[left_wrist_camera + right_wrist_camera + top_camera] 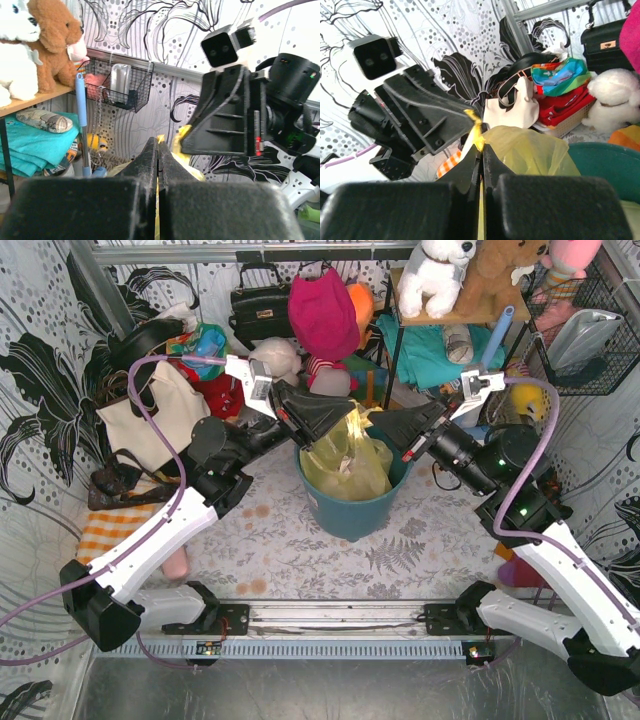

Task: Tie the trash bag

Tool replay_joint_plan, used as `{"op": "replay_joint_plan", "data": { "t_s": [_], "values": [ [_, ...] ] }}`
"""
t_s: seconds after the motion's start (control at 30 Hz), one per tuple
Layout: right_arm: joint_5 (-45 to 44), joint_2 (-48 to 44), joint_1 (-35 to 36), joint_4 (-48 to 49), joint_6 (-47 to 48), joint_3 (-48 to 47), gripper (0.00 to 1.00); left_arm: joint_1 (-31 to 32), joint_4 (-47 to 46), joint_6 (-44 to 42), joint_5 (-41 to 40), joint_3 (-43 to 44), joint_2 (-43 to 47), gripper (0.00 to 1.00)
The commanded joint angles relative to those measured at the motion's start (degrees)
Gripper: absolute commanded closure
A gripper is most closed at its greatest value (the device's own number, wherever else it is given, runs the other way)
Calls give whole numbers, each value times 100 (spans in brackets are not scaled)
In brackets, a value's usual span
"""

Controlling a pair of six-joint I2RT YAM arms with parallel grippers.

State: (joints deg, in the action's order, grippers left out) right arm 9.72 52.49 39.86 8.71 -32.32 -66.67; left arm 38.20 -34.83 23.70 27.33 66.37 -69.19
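The trash bag [352,462], thin yellow-green plastic, sits inside a round teal bin [350,512] at the table's middle. My left gripper [333,430] is over the bin's left rim, shut on a bunched strip of the bag's top edge; the yellow film shows between the closed fingers [150,160] in the left wrist view. My right gripper [388,423] comes in from the right and is shut on another yellow strip of the bag [530,150], which pokes out above its fingertips [492,160]. The two grippers face each other, almost touching above the bag.
A cream tote bag [150,420] leans at the left. A black handbag [262,305], a pink plush [322,315] and clothes are piled behind the bin. A shelf with plush toys [440,275] and a wire basket [585,330] stand at the back right.
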Motion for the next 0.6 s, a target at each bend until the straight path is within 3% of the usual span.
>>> {"op": "replay_joint_plan", "data": {
  "t_s": [0.0,0.33,0.57],
  "values": [
    [452,-111,31,-554,-12,-433,100,-75,87,-47,-373,95,-90,100],
    [794,-192,31,-739,-523,-387,100,-93,143,-6,-363,216,-254,100],
    [567,-151,103,-962,-1061,-365,100,-102,115,16,-360,236,-282,100]
  ]
}}
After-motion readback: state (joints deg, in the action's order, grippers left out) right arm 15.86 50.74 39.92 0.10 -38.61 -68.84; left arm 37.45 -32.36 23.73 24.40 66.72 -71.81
